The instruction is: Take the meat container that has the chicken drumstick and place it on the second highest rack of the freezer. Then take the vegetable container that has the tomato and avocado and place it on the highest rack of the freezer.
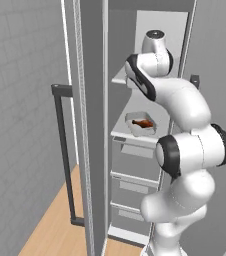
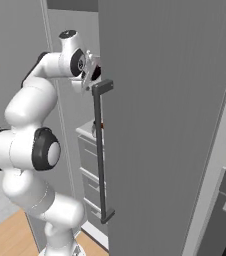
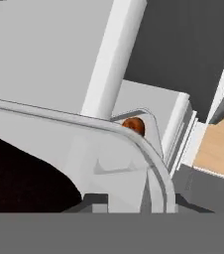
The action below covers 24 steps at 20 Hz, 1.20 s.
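Starting at the left of the left base view, we are looking at a pale grey tiled wall, then at the tall grey freezer with its door swung open and its long black vertical bar handle standing out over the light wooden floor. Further right, inside the cabinet, we are seeing the two flat light-grey shelves. On the lower of them a shallow white meat container is sitting, with the small reddish-brown, glossy chicken drumstick lying in it. Below that shelf, light-grey drawers are stacked down to the floor. The white arm with dark joints is rising from the lower right and reaching in at the level of the upper flat light-grey shelf, the highest rack.

In the right base view, the hand is showing at the edge of the grey door, but we cannot tell how the jaws are standing.

In the hand view, a light-grey rim of a container is curving close across the picture; whether the jaws are clamping it we cannot say. Beyond the rim, the drumstick is peeking out below.
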### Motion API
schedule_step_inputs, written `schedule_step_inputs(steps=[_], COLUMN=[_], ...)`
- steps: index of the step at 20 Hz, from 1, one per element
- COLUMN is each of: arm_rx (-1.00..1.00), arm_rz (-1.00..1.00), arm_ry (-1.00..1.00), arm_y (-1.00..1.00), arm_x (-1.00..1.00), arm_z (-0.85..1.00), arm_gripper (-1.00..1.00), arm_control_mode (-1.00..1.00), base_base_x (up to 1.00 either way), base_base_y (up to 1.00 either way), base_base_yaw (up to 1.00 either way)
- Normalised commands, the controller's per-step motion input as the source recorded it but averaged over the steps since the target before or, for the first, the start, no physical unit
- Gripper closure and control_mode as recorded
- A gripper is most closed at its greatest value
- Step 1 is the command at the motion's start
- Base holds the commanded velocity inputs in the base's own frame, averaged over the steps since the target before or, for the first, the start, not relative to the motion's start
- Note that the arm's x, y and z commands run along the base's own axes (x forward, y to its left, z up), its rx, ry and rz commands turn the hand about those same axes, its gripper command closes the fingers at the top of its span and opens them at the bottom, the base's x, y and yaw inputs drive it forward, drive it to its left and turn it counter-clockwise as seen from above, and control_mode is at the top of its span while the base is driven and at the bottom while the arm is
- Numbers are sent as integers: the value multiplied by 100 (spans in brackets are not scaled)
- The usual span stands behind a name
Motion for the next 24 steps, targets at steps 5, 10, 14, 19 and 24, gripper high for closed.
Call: schedule_step_inputs(steps=[5, 10, 14, 19, 24], arm_rx=[0, 0, 0, 0, 0], arm_rz=[0, 0, 0, 0, 0], arm_ry=[0, -4, -9, -12, -17], arm_y=[-36, -32, -9, 4, 1], arm_x=[94, 74, 22, -54, -100], arm_z=[0, -5, -25, -5, 0], arm_gripper=[100, 100, -100, -100, -100], arm_control_mode=[-100, -100, -100, -100, -100], base_base_x=[0, 0, 0, 0, 0], base_base_y=[0, 0, 0, 0, 0], base_base_yaw=[0, 0, 0, 0, 0])
